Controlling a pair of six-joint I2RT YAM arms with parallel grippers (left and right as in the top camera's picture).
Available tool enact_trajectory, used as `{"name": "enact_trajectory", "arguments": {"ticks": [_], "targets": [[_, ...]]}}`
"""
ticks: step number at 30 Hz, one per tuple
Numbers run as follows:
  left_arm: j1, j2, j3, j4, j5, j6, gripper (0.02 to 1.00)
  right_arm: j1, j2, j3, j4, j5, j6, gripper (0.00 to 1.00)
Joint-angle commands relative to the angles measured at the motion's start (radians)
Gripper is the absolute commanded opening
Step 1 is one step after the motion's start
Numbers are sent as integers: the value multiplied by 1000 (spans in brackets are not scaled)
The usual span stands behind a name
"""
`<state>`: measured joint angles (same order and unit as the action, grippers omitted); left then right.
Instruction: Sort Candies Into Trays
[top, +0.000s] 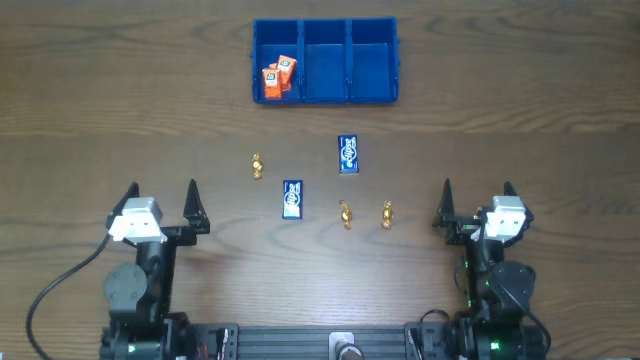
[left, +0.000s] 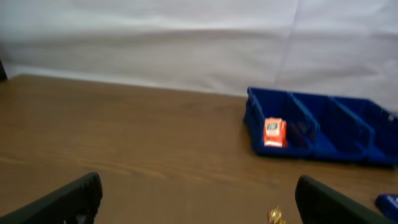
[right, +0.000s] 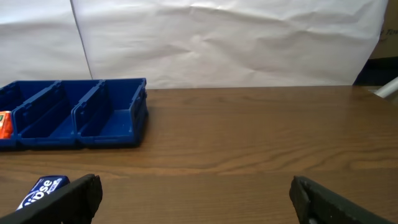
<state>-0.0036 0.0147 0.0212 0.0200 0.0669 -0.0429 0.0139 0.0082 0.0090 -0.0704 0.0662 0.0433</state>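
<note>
— Looking at it now, which arm would you send first?

— Either. Left gripper (top: 163, 190) and right gripper (top: 477, 190) both sit back by the near edge of the tabletop (top: 560, 120), fingers spread wide, nothing between them.

— And the sweets?

— Orange candies (top: 279, 76) already lie in the tray (top: 325, 98), in the compartment at the left arm's end. The tray stands by the far edge, about midway along, and its other two compartments look bare. Loose in the middle of the tabletop are two blue packets (top: 292, 199) (top: 348, 153) and three gold candies (top: 257, 165) (top: 346, 214) (top: 387, 213).

— So the step in hand is a first pick from the loose ones?

— That's my reading. I'd start the right arm on the gold one closest to it. It has a neighbour near it, so come straight down and close along a line that keeps both fingers off the neighbour.

— The packets look harder.

— Likely. They lie flat and thin, so the fingertips probably need to reach right down to the wood and close across the short width, not the length.

— And the drop?

— One kind per compartment, I'd say. Let go low inside the walls, so nothing bounces into the next one.
</note>
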Motion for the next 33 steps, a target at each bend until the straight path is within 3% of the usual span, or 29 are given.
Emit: {"name": "enact_trajectory", "arguments": {"ticks": [1, 20, 24, 27, 30, 33], "targets": [[6, -11, -16, -97, 8, 21, 998, -5, -5, -1, -5, -1, -8, 998], [5, -10, -16, -93, 4, 21, 998, -5, -5, -1, -4, -1, -8, 998], [5, -10, -16, -93, 4, 21, 998, -5, -5, -1, 71, 9, -7, 998], [5, -10, -16, -93, 4, 21, 996, -5, -5, -1, 82, -48, 5, 998], [5, -10, -16, -93, 4, 21, 1000, -4, -5, 0, 90, -120, 143, 998], [5, -10, -16, -93, 4, 21, 998, -5, 44, 33, 95, -205, 167, 998]]}}
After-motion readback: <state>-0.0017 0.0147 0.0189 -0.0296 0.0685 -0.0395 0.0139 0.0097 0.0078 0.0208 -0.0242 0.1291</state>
